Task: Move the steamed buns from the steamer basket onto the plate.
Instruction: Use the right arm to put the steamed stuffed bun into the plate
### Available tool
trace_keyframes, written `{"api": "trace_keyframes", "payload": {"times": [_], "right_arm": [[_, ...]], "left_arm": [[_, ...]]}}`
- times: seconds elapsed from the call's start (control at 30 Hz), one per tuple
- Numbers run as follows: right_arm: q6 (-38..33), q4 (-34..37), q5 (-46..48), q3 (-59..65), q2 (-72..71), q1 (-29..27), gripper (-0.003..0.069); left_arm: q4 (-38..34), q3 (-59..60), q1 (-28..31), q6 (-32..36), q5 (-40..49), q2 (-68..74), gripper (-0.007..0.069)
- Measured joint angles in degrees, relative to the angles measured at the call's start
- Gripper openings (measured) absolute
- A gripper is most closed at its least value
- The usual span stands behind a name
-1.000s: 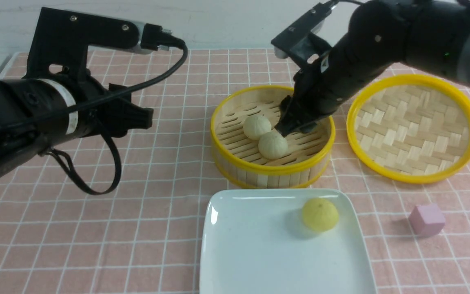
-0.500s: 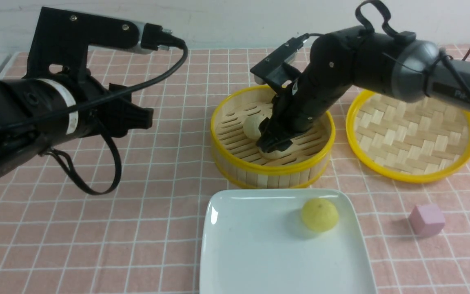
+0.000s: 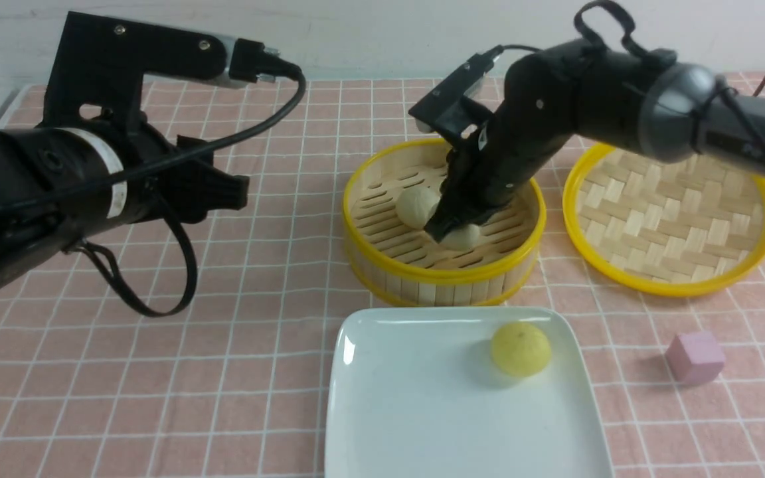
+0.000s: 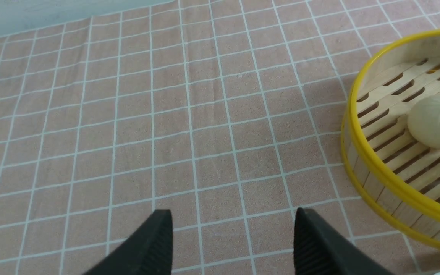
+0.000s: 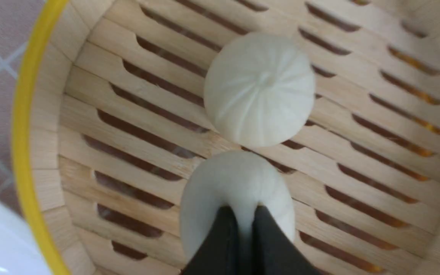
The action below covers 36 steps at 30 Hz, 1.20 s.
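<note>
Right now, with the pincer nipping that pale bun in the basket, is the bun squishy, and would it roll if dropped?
Probably soft: the right pincer bites deep into the pale bun, which bulges around it. Likely light, since so narrow a pinch seems enough. Being round like the other bun, it may well roll inside the steamer basket if released.

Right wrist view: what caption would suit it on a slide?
The right gripper pinches one pale bun inside the steamer basket, with a second pale bun lying next to it.
</note>
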Motion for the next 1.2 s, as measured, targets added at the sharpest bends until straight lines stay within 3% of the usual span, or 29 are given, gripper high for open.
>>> {"api": "trace_keyframes", "payload": {"times": [0.27,0.5,0.8,1.2], "right_arm": [[0.0,2.92,7.85,-1.63,-16.31,0.0,0.0024],[-0.84,10.99,20.22,0.43,-17.33,0.0,0.0024],[-9.43,19.25,17.07,12.06,-8.44,0.0,0.0024],[-18.04,20.79,11.22,14.34,-2.48,0.0,0.0047]], "left_arm": [[0.23,0.0,0.0,0.0,0.0,0.0,0.0438],[0.24,0.0,0.0,0.0,-0.33,0.0,0.0438],[0.36,0.0,0.0,-0.06,-1.75,0.0,0.0438],[0.36,0.0,0.0,-0.06,-2.38,0.0,0.0438]]}}
